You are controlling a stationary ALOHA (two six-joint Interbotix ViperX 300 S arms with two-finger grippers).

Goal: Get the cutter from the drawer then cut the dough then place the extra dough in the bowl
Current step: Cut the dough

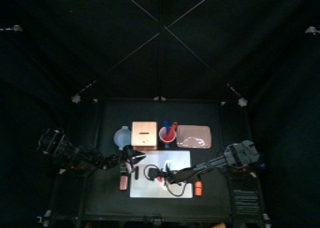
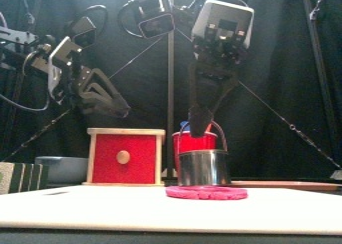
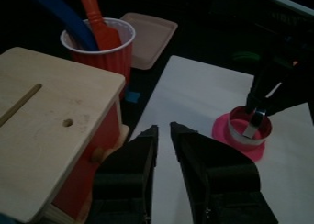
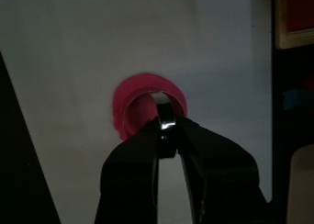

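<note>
cutter (image 2: 203, 169): shiny metal | box (image 3: 55, 90): pale wood (matt) | dough (image 2: 207, 194): flat

Counted up: one board (image 1: 177, 157), one dough (image 2: 207, 193), one cutter (image 2: 203, 167), one box (image 2: 126, 156), one cup (image 3: 99, 46), two knives (image 3: 58, 7), one tray (image 1: 196, 135), one bowl (image 1: 122, 136).

**Cutter standing on the dough**

We see the round metal cutter (image 2: 203, 168) upright on the flat pink dough (image 2: 206, 193), which lies on the white board (image 2: 80, 213). The right gripper (image 2: 201, 123) pinches its strap handle from above. Farther back on the left stands the pale wooden box (image 2: 124, 156), its red drawer front flush. The blue-grey bowl (image 2: 63, 169) sits just left of it.
</note>
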